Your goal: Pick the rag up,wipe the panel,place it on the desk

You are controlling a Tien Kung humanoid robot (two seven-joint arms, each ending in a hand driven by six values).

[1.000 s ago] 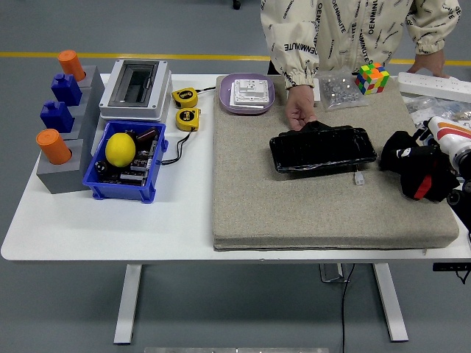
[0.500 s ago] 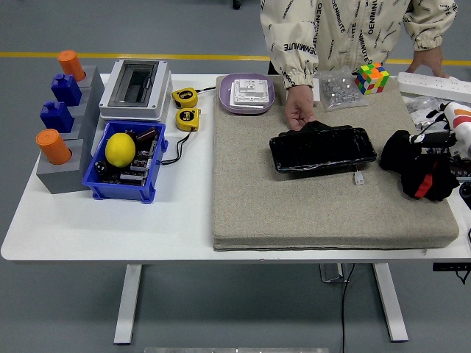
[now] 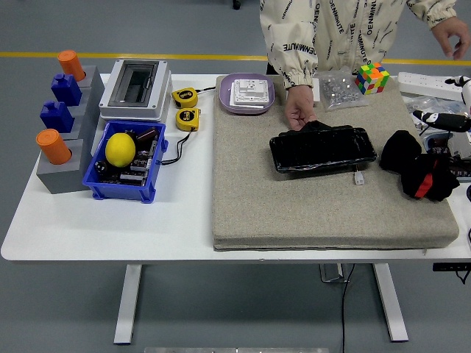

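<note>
Lying crumpled at the right of the frame, the rag (image 3: 418, 170) is found on the beige mat (image 3: 309, 206), just right of the black panel (image 3: 322, 149) and apart from it. It is seen as a dark, bunched cloth with a red patch showing near its lower right fold.

It is judged to be light and soft, with no stiffness of its own, so it is likely to sag and trail once lifted. A hold across the highest bunched fold near its middle is advised, since a pinch at a loose edge would probably let the rest drag over the mat. Nothing fragile is expected in it, and a firm squeeze can be tolerated.

The panel is seen as a glossy black rectangle with rounded corners, lying flat in the upper middle of the mat. Its far left corner is touched by a person's hand (image 3: 300, 110) at the top of the frame, which appears to steady it.

The right hand (image 3: 441, 121) is seen only in part at the right edge, above the rag and not touching it; its fingers are spread. No left arm is shown.
</note>
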